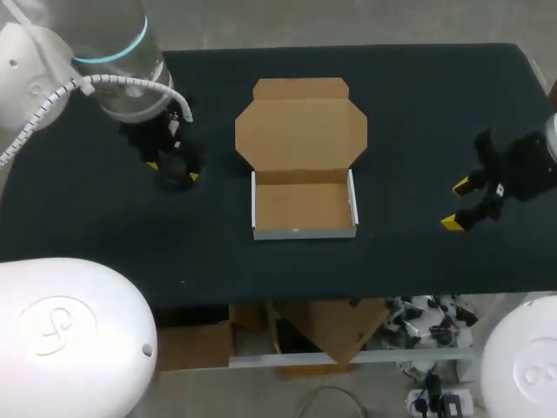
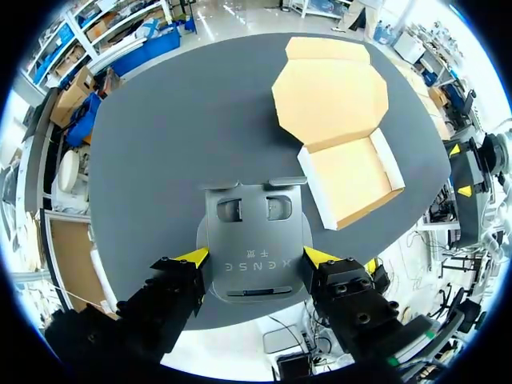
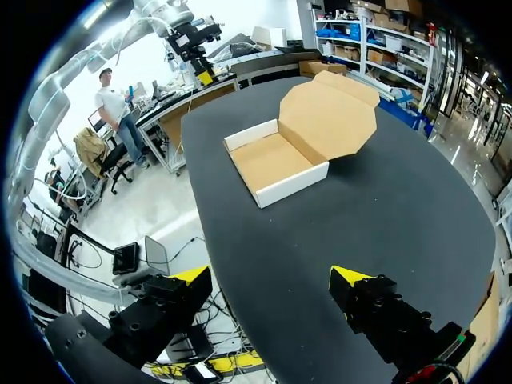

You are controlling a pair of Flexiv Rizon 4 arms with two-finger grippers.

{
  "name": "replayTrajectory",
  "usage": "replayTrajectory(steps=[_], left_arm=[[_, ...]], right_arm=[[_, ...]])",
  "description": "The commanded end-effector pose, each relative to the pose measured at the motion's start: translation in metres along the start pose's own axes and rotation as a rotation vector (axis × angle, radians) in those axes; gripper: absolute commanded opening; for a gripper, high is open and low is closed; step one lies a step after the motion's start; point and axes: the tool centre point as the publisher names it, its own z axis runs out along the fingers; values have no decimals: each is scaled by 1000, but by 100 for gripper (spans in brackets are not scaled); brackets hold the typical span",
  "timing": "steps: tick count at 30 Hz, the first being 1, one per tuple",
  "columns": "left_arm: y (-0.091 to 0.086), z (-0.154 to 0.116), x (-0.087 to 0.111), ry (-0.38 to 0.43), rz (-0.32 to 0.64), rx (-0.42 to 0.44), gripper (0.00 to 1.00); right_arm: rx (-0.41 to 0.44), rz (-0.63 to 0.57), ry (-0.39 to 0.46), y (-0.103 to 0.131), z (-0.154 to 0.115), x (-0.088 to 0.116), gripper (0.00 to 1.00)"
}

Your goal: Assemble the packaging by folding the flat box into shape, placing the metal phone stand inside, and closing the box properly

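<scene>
Already the box [image 1: 304, 206] stands folded with its lid [image 1: 300, 131] open, ahead of the left claw [image 2: 256, 257], which grips the metal stand [image 2: 254, 228] by both edges, while the right claw [image 3: 270, 278] gapes wide and empty; loading and closing remain.

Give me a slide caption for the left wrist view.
Left gripper grips the metal phone stand; open cardboard box lies ahead.
</scene>
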Motion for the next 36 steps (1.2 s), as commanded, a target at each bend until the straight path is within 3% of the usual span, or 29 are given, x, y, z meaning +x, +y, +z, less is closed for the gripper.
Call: replayTrajectory(steps=[1, 36], left_arm=[[-8, 4, 19, -30, 22, -16, 0], [-28, 42, 117, 12, 211, -48, 0]], right_arm=[[-1, 0, 0, 0, -1, 1, 100], [-1, 0, 0, 0, -1, 1, 100]])
